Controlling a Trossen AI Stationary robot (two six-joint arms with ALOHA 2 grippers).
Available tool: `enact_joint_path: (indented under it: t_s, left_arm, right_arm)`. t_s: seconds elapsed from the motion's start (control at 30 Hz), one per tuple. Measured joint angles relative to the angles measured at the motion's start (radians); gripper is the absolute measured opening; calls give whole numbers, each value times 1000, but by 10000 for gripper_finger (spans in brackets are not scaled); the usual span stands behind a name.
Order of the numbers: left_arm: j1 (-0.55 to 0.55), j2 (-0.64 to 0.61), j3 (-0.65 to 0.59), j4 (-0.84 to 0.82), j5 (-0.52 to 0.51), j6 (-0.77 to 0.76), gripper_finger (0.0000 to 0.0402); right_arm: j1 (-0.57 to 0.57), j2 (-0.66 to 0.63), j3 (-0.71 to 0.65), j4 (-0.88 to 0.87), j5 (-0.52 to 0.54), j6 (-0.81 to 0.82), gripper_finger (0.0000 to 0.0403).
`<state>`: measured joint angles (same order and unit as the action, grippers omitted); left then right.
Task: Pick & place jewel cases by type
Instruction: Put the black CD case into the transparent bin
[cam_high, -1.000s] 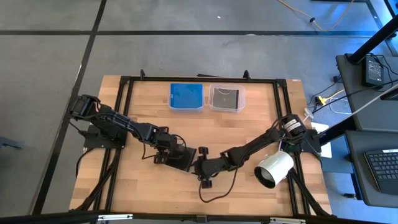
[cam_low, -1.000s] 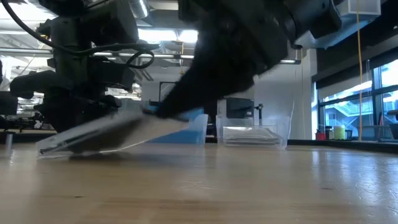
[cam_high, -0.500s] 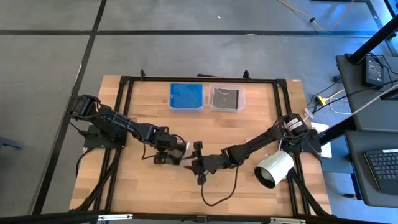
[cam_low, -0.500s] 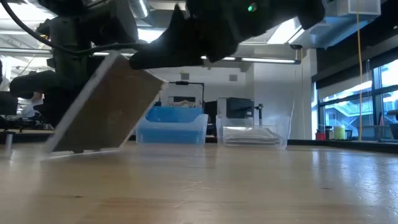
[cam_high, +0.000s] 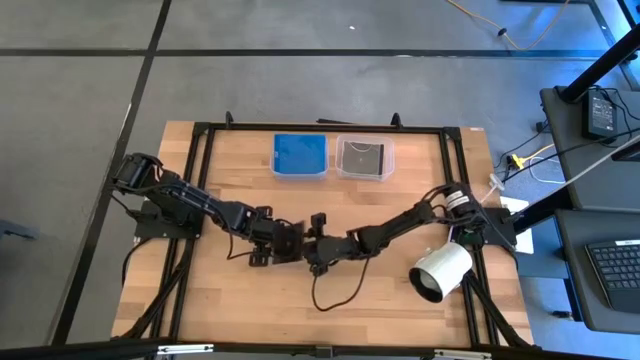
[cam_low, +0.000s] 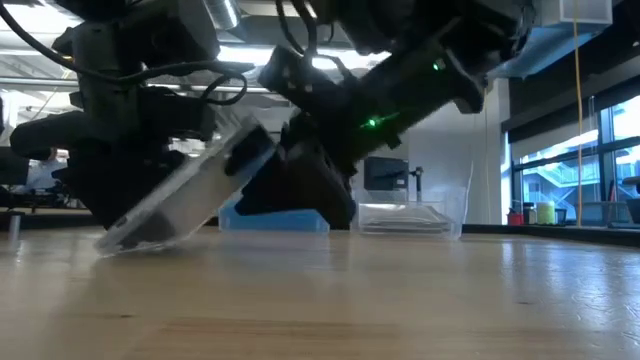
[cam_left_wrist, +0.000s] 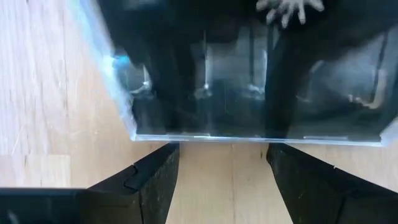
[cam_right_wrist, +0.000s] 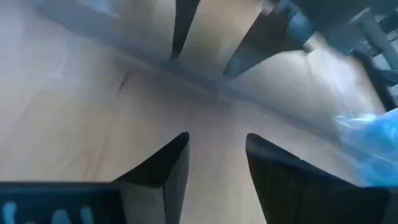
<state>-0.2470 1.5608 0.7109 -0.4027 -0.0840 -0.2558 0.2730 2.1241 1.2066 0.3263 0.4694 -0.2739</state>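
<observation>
A dark jewel case (cam_high: 288, 240) (cam_low: 190, 190) stands tilted at the table's middle between my two grippers. Its lower edge (cam_low: 125, 238) is on the wood on the left arm's side, and its raised edge (cam_low: 250, 135) points toward the right arm. My left gripper (cam_high: 272, 243) (cam_left_wrist: 221, 168) is open and points down, its fingertips right at the case's lower edge (cam_left_wrist: 249, 137). My right gripper (cam_high: 308, 247) (cam_right_wrist: 214, 155) is open and slants down under the case's raised side. My left gripper's fingertips (cam_left_wrist: 171, 149) stand against the case's lower edge; I cannot tell whether they touch it. My right gripper comes slanting from the table's right side. In the low view the case's underside (cam_low: 275, 165) leans on top of its fingers (cam_low: 300, 195), with nothing pinched between them.
At the far edge stand a tub (cam_high: 300, 155) with blue cases and a clear tub (cam_high: 364, 157) with a dark case. A white cylinder (cam_high: 440, 270) lies near the right arm's base. Black frame rails (cam_high: 205, 180) run along the table's sides.
My right gripper has moved toward the left arm, rolling its wrist, and has come in under the case. The case has tipped up from nearly flat to steep, then has leaned back to a middling tilt. Its lower edge has stayed on the table.
</observation>
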Motion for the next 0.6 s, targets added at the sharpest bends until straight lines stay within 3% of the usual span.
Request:
enact_joint_path:
  t_s: [0.6]
  left_arm:
    - [-1, 0, 0, -2, -2, 1, 246]
  right_arm:
    - [21, -7, 3, 75, 45, -176, 163]
